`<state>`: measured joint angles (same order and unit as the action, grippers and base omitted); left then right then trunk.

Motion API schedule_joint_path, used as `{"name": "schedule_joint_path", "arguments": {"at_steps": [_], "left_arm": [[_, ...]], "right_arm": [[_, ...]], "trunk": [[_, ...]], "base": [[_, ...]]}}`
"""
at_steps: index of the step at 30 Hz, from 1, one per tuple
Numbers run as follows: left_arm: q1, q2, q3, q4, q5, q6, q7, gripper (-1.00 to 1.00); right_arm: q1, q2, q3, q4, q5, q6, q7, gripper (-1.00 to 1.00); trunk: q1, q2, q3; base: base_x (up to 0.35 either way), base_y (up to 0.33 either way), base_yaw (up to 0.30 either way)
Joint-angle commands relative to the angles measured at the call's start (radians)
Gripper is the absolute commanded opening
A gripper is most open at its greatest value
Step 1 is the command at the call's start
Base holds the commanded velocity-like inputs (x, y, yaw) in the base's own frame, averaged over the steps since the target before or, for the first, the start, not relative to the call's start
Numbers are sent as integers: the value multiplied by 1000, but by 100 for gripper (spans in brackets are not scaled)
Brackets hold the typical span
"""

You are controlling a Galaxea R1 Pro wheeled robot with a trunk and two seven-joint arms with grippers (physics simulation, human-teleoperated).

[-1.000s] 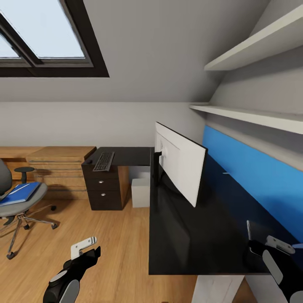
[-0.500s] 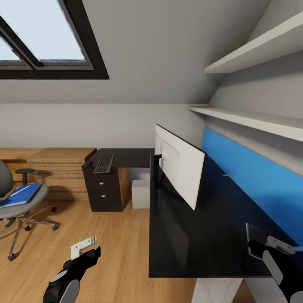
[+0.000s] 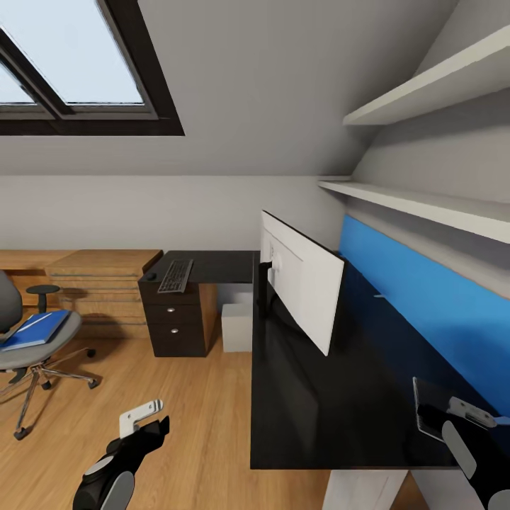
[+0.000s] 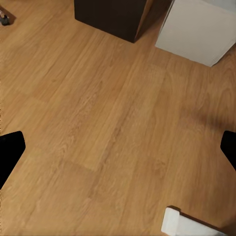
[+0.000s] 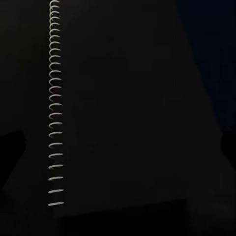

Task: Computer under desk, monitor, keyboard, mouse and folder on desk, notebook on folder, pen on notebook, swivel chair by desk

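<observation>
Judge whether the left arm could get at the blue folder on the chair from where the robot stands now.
Probably not. The folder lies on the swivel chair, well off to the left across open floor from the left gripper. Nothing blocks it; the base likely must roll closer.

My head view looks forward over the desk point(image 3: 312, 397) — left wrist faces the floor point(image 4: 98, 123), right wrist hugs the notebook point(image 5: 123, 113).
</observation>
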<state>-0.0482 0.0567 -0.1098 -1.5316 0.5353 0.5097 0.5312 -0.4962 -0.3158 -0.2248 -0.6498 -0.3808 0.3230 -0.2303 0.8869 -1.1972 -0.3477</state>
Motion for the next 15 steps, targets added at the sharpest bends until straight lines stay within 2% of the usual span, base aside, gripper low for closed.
{"name": "schedule_joint_path", "arguments": {"at_steps": [1,8,15], "left_arm": [[-1,1,-2,2,10,1,10,100],[-1,1,-1,16,9,-1,11,100],[-1,0,-2,18,8,-2,12,100]], "right_arm": [[0,0,1,-2,-10,4,-6,100],[0,0,1,-2,-10,4,-6,100],[-1,0,2,-3,-10,4,-6,100]], "trunk": [[0,-1,-1],[0,-1,-1],[0,-1,-1]], "base": [[0,0,0],[30,0,0],[208,0,0]]}}
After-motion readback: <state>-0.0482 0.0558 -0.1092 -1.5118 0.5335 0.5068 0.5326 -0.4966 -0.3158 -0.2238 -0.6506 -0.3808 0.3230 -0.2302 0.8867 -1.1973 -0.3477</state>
